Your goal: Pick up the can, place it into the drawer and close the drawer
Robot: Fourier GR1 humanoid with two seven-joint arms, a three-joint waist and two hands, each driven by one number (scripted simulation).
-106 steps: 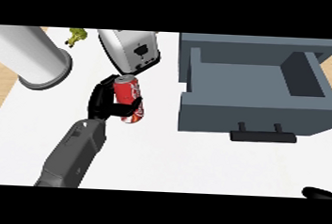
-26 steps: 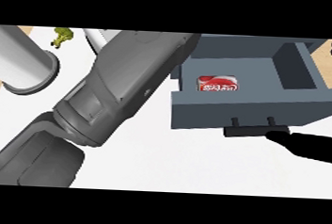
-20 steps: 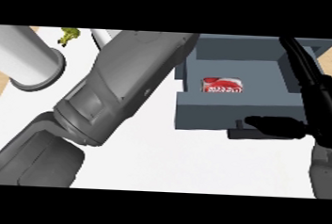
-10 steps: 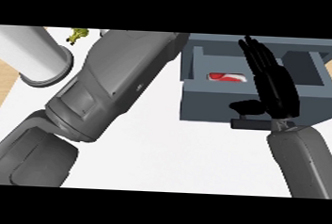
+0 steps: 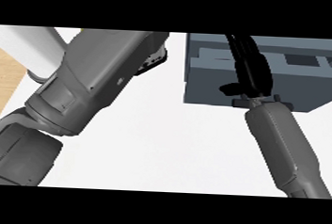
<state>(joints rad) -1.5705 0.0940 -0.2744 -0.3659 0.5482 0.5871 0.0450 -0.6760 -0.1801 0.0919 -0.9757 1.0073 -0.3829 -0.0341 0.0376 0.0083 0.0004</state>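
One view only, head cam, so no shared overlap w/ another. Looks steeply down on the white surface [image 5: 168, 133] from above, close in. Both forearms enter from the lower edge and fill much of the frame. Grey drawer unit [image 5: 212, 83] sits at upper right, cut by the top edge.

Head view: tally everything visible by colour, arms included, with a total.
Grey: 2, left forearm and right forearm
Blue-grey: 1, drawer unit
Black: 1, right robot hand against the drawer front
White: 2, cylinder at upper left and toaster partly hidden behind the left forearm
Total: 6
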